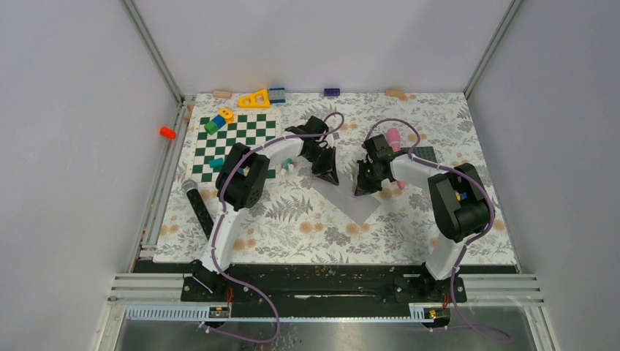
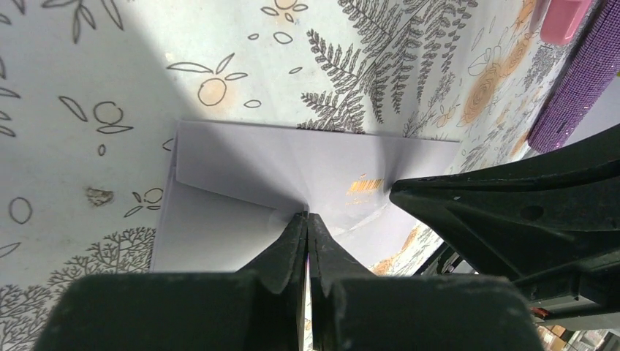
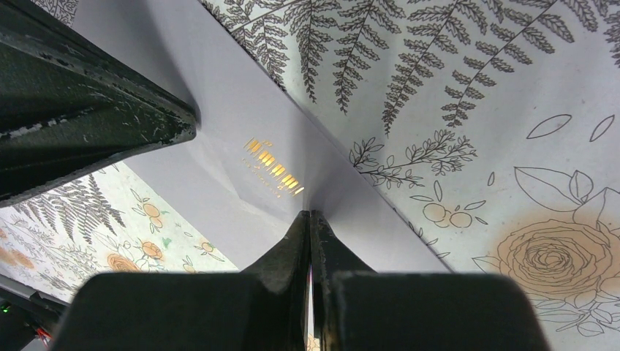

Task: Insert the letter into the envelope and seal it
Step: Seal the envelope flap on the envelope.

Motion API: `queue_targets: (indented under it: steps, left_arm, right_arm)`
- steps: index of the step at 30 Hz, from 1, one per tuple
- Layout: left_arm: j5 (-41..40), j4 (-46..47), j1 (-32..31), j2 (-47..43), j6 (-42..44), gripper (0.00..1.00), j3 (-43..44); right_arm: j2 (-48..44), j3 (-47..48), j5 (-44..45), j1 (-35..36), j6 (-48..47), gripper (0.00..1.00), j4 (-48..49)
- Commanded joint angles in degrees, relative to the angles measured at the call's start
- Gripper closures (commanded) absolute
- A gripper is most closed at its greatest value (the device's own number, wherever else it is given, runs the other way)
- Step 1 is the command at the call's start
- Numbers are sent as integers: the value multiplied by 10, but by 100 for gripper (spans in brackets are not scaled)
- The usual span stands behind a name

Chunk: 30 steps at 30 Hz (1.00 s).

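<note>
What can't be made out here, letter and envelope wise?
The letter: in no view; whether it is inside the envelope, opaque paper hides.
Seal of the flap: top view too small, left gripper and right gripper overlap the envelope.
The gold print: both wrist views, blurred, unreadable.
Envelope's near edge: wrist views, behind shut fingers.

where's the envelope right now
In the top view the envelope lies flat mid-table on the floral cloth, between the left gripper and right gripper, both shut and touching it.
</note>
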Motion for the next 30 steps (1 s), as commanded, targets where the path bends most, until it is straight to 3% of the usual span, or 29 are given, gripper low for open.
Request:
queue_targets:
  steps: [1,3,18,23,27,30]
  left_arm:
    - [-23,17,7,-8,8,100,-14]
    - [-4,26,2,-16,6,100,-18]
    - [-89,-19,6,32,10,100,64]
    - [-87,-22,6,30,9,100,65]
    - [-33,22,4,17,-14,100,50]
    - [-41,-10,-11,36,1,100,79]
  right_arm:
    - [28,-3,42,8,-10,100,-41]
    - [29,-3,42,9,-10,100,-41]
    - [25,-2,42,15,-13,100,-40]
    - [27,-1,42,16,-13,100,-40]
    - [27,0,42,16,-14,100,-41]
    - [28,0,43,17,-15,100,-41]
